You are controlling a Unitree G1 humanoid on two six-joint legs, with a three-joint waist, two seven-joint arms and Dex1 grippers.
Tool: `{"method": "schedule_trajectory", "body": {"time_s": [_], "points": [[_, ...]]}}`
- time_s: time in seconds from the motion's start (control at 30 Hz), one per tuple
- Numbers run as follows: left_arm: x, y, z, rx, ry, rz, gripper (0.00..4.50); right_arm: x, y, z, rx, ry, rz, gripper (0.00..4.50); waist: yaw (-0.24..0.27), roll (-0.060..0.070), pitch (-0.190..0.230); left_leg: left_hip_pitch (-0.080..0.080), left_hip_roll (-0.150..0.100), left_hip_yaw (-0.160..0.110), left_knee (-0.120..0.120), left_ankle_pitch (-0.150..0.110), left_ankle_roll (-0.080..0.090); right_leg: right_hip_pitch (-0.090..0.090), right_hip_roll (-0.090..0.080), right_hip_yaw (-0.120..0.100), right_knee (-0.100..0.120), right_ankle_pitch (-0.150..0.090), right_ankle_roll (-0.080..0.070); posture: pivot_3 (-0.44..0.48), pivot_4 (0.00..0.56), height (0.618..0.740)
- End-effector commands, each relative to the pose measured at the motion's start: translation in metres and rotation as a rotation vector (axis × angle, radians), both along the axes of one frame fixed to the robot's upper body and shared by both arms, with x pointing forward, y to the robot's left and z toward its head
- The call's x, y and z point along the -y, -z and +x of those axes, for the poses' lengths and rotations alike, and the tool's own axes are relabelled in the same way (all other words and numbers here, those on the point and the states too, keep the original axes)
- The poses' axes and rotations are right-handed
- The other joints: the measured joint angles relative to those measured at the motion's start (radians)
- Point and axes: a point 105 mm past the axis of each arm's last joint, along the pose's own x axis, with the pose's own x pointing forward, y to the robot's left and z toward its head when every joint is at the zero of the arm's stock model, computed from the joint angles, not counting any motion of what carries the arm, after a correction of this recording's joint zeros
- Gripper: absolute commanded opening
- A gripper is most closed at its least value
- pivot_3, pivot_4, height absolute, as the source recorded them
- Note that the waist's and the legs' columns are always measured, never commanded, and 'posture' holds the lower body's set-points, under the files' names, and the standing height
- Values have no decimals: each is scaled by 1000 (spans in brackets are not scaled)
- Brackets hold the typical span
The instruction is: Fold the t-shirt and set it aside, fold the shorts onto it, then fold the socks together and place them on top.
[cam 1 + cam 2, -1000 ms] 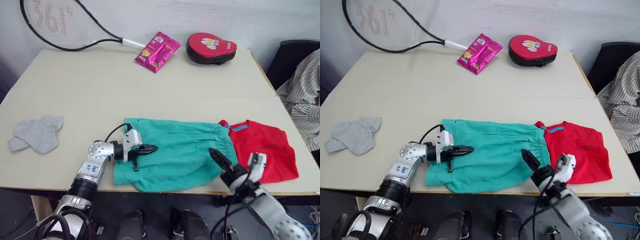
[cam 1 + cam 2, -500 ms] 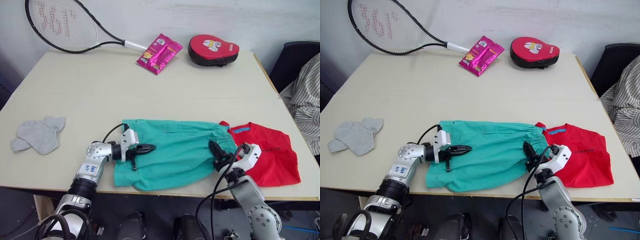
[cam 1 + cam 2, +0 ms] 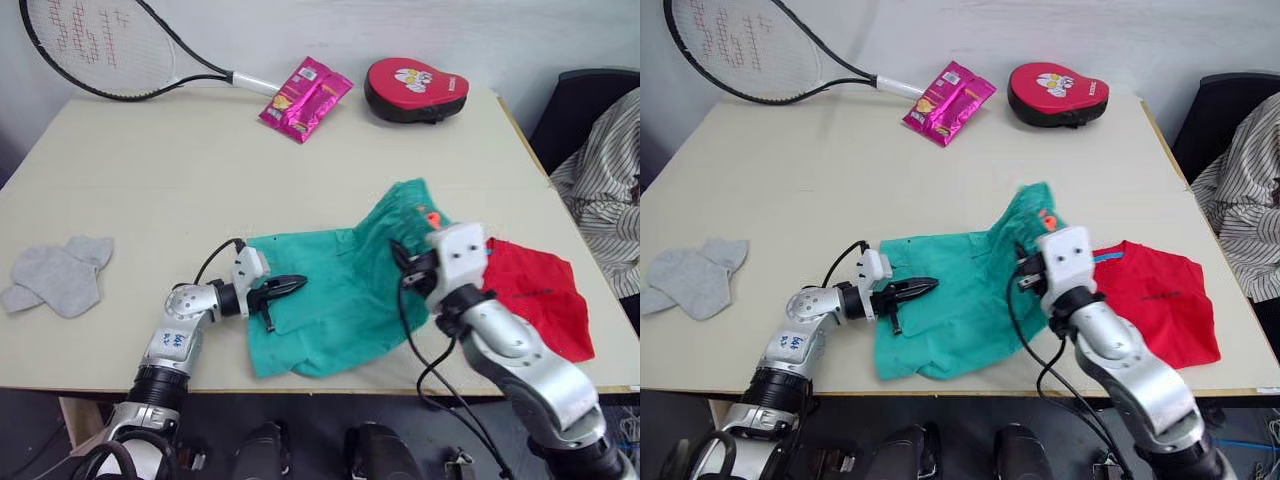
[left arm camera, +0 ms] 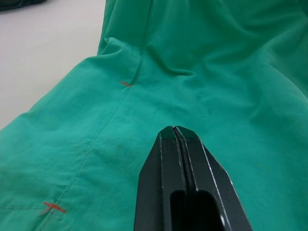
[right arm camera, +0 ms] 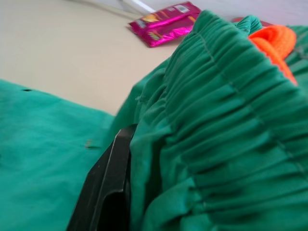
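Open counter (image 3: pixel 180 170) lies between my arms and the far racket (image 3: pixel 110 50); socks (image 3: pixel 55 280) sit far left, shorts (image 3: pixel 340 300) bunch centrally.

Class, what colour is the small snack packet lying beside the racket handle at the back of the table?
Bright pink, with yellow markings: the snack packet shows best in the right eye view.

Teal-green shorts (image 3: pixel 340 300), red t-shirt (image 3: pixel 535 300), light grey socks (image 3: pixel 55 280), magenta packet (image 3: pixel 303 96)
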Motion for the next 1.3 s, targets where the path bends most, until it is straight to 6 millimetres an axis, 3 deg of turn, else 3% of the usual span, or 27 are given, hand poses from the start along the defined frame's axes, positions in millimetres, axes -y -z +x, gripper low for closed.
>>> {"method": "schedule_trajectory", "body": {"time_s": [0.03, 0.23, 0.33, 0.53, 0.67, 0.73, 0.9, 1.1, 1.2, 1.3], "points": [[-7, -7, -6, 12, -16, 14, 0, -25, 3, -3, 43, -76, -36, 1301, 1, -2, 1, 0, 0, 0, 0, 0, 0, 0, 0, 0, 0, 0, 0, 0, 150, 740], [-20, -1, -13, -30, -58, 16, 0, -66, 14, -9, 11, -304, -67, 1301, 2, -5, 3, 0, 0, 0, 1, 0, 0, 1, -1, 0, 0, 0, 0, 0, 150, 740], [-25, 0, -13, -36, -81, -2, 0, -72, 17, -9, -8, -367, -88, 1301, 1, -5, 4, 0, 0, 0, 0, 0, 0, 1, -1, 0, 0, 0, -1, 0, 150, 740], [-50, -3, -15, -18, -122, -38, 0, -72, 17, -18, -180, -522, 39, 3249, 0, -6, 4, 0, 0, -1, 0, 0, 0, 1, -1, -1, 1, 1, -1, 0, 150, 740], [-80, -6, -9, 8, -205, -24, 0, -63, 5, -41, -282, -745, 112, 4484, 1, -7, 5, 0, 0, -2, 1, -4, 7, 1, -2, -2, 1, 1, -1, 0, 150, 740], [-94, -9, -7, 25, -239, -24, 0, -54, -1, -51, -319, -840, 110, 4484, 2, -6, 6, 0, 0, -2, 1, -4, 8, 1, -2, -2, 1, 1, -1, 0, 150, 740], [-120, -12, -7, 54, -327, -35, 0, -32, -19, -50, -360, -911, 147, 4484, 1, -7, 7, 0, 0, -3, 1, -5, 9, 1, -3, -3, 0, 1, -1, 0, 150, 740], [-123, -24, -16, 91, -297, -67, 0, 3, -47, -39, -370, -904, 243, 4484, 2, -7, 9, 0, 0, -3, 1, -5, 9, 2, -4, -3, 0, 1, -2, 0, 150, 740], [-113, -44, -19, 122, -249, -103, 0, 10, -55, -21, -302, -843, 278, 3904, 0, -9, 10, 0, 0, -3, 1, -6, 9, 2, -4, -4, 0, 1, -2, 0, 150, 740], [-92, -72, -20, 155, -167, -182, 0, 5, -51, -1, -248, -801, 273, 2841, 0, -8, 10, 0, 0, -3, 1, -5, 8, 2, -4, -4, 1, 1, -2, 0, 150, 740]]}}
